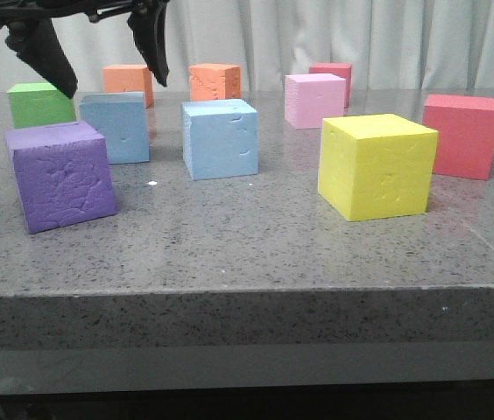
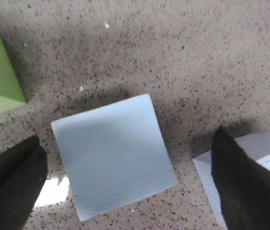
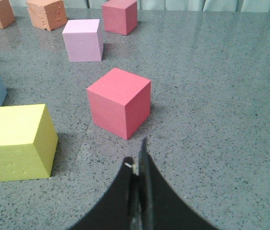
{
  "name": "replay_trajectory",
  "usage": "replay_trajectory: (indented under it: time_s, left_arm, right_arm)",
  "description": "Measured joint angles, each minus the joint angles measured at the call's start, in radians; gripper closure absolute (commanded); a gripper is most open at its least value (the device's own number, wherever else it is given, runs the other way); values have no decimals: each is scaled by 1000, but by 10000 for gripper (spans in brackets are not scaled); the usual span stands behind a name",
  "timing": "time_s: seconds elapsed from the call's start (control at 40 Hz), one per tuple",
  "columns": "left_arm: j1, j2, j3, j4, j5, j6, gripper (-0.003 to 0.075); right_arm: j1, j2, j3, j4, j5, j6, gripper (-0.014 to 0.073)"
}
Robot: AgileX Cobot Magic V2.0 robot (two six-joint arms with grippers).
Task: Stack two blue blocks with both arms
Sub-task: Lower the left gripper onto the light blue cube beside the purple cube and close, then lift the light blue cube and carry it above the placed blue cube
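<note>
- left gripper (image 1: 111,83) hung above the desk (image 1: 247,236) at far left, jaws spread wide, nothing between them
- in the left wrist view the left gripper (image 2: 125,184) straddled the first blue block (image 2: 113,154) from above; dark fingers (image 2: 10,179) stood off each side, not touching it
- first blue block (image 1: 116,127) sat flat on the desk, directly under the left gripper in front view
- second blue block (image 1: 221,138) sat just to the right of the first, apart from it, a gap of bare desk between; its corner (image 2: 269,158) showed behind the far finger in the left wrist view
- right gripper (image 3: 137,191) had jaws pressed together, holding nothing, well above bare desk, not seen in front view
- red cube (image 3: 119,102) sat just ahead of the right gripper, not touching
- yellow cube (image 3: 17,141) sat beside the red one, nearer the front edge
- purple cube (image 1: 60,175) was in front of the first blue block, green cube (image 1: 39,103) behind and left of it
- pink cube (image 1: 314,100), a dark red cube (image 1: 332,77) and two orange cubes (image 1: 215,81) stood in the back rows
- both blue blocks were on the desk, unstacked
</note>
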Motion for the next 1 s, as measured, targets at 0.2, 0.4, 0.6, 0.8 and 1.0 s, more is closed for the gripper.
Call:
replay_trajectory:
  time_s: [0.2, 0.4, 0.6, 0.8, 1.0]
  left_arm:
    - [0, 26, -2, 0, 4, -4, 48]
    - [0, 54, -2, 0, 19, -4, 66]
    - [0, 54, -16, 0, 21, -4, 300]
    - [0, 54, -22, 0, 21, -6, 461]
    - [0, 54, -69, 0, 81, -6, 472]
  right_arm:
    - [0, 0, 0, 0, 0, 0, 660]
    - [0, 0, 0, 0, 0, 0, 660]
    - [0, 0, 0, 0, 0, 0, 660]
    - [0, 0, 0, 0, 0, 0, 660]
    - [0, 0, 0, 0, 0, 0, 660]
